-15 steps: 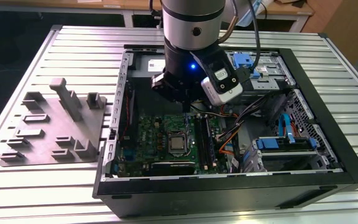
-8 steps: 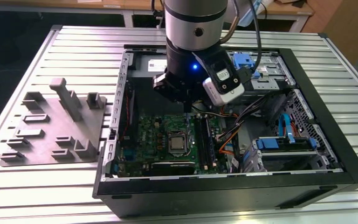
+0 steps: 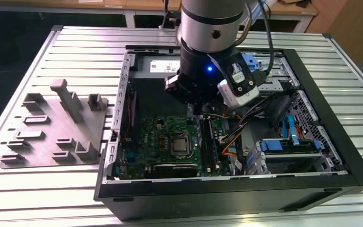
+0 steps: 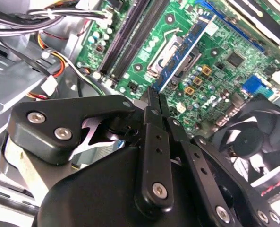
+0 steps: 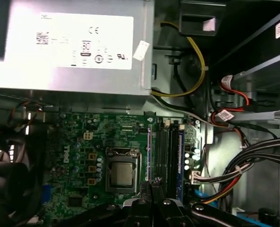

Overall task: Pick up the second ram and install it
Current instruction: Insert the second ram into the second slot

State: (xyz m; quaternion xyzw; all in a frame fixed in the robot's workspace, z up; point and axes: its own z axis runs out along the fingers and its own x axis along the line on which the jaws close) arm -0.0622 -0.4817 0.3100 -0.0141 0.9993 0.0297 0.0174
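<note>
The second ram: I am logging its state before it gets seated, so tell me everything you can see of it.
In the second wrist view the second ram is a thin, narrow blue circuit-board stick with a row of flat black chips. One end is pinched in the shut claw. From there it reaches across the processor socket of the green motherboard, beside the black slot rails, not in them.

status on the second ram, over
gripper shut on second ram. held over motherboard by the slots, not seated. cables alongside.
</note>
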